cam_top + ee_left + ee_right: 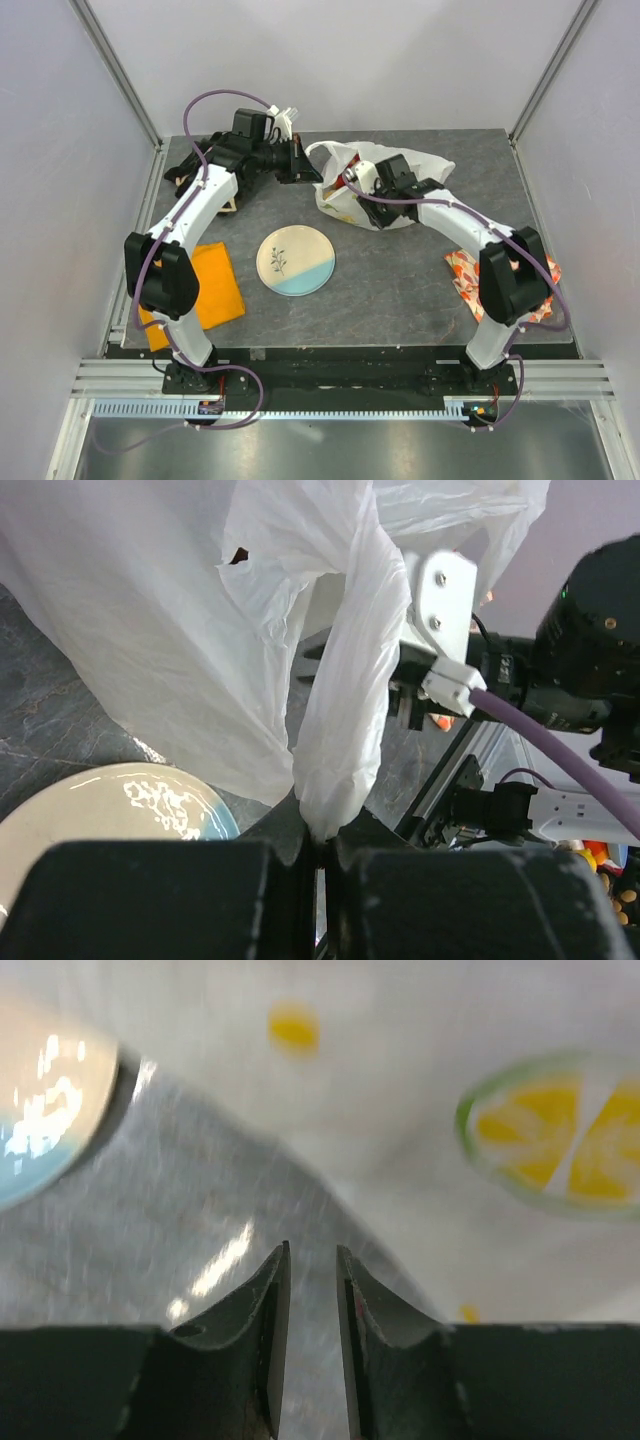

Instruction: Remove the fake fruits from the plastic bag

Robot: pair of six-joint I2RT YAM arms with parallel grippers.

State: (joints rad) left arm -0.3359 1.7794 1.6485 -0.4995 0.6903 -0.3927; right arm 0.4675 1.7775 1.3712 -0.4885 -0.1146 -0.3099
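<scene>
Left gripper [322, 842] is clamped tight on a twisted handle strip [345, 690] of the plastic bag [140, 630]. It lifts that side so the mouth gapes toward the other arm (a holder's job, I judge, not a picker's). Right gripper [312, 1252] has its fingers narrowly parted with nothing between them, its nose outside the bag, by the printed side. Grey worktop [150, 1220] and white film lie beyond the tips. Further out, up and to its right, a green-yellow citrus slice [555, 1135] is printed on the film. A small yellow blot beyond is too blurred to name.

From above, the bag sits by the worktop's far edge, right of centre, and whatever fruit shows is inside it. The plate [296, 260] at the worktop's middle carries nothing yet and is probably the landing spot. An orange cloth [215, 285] lies toward the left edge, and a fruit-patterned cloth [465, 275] toward the right edge.
</scene>
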